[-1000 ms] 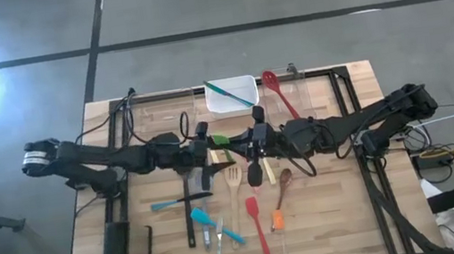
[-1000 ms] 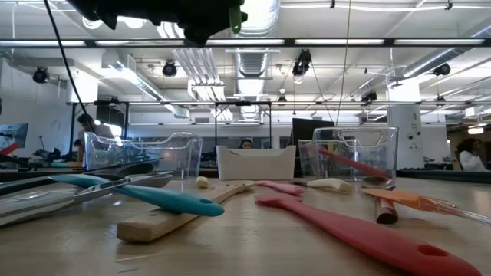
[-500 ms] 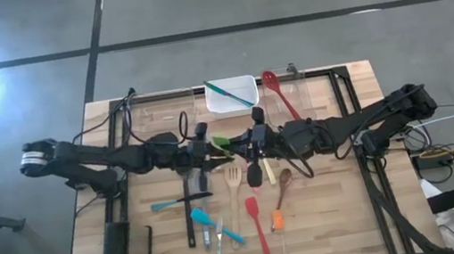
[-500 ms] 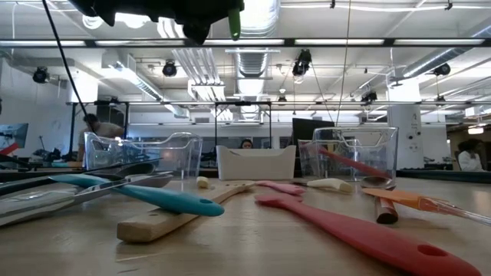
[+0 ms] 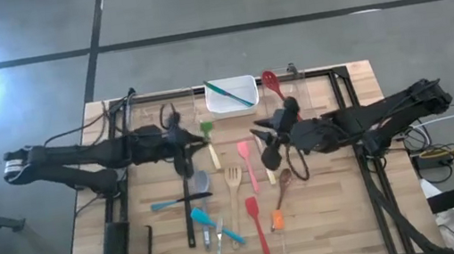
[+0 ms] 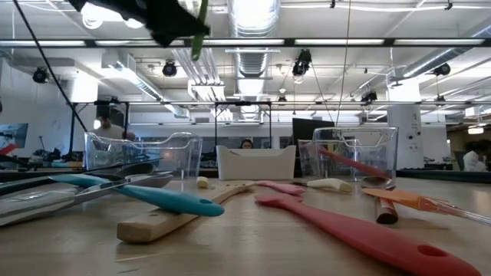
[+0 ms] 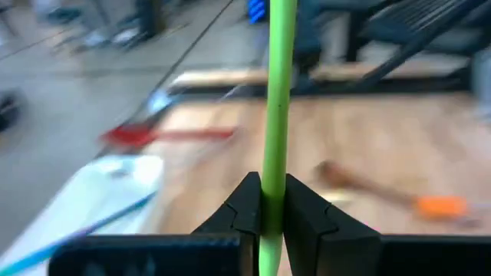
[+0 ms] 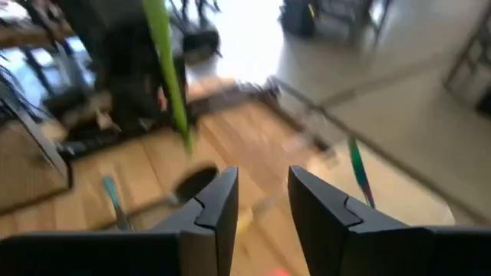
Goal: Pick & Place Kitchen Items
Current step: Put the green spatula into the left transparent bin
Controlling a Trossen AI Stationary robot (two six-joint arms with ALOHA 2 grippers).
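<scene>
While its two fingers press flat against either side of a green utensil handle (image 7: 275, 115), the left gripper (image 7: 265, 205) holds that utensil clear of the table (image 5: 331, 219), the slim shaft running straight out from between the jaws and well past their tips. From above, the left gripper (image 5: 177, 140) hangs over the left half of the board, and the green utensil it holds shows just beside its tips on the side toward the other arm. The right gripper (image 5: 266, 137) sits apart from it, over the middle of the table, its jaws parted with clear space between the fingers (image 8: 219, 201) and nothing in them; the green shaft (image 8: 170, 69) shows ahead of those jaws, well beyond them. Below and between the two grippers lie a pink spatula (image 5: 246, 160), a wooden fork (image 5: 233, 182), a red spatula (image 5: 257, 222) and a teal spatula (image 5: 202, 216). A white tub (image 5: 231, 95) stands beyond both grippers at the far edge, a teal utensil (image 5: 229, 91) across it
</scene>
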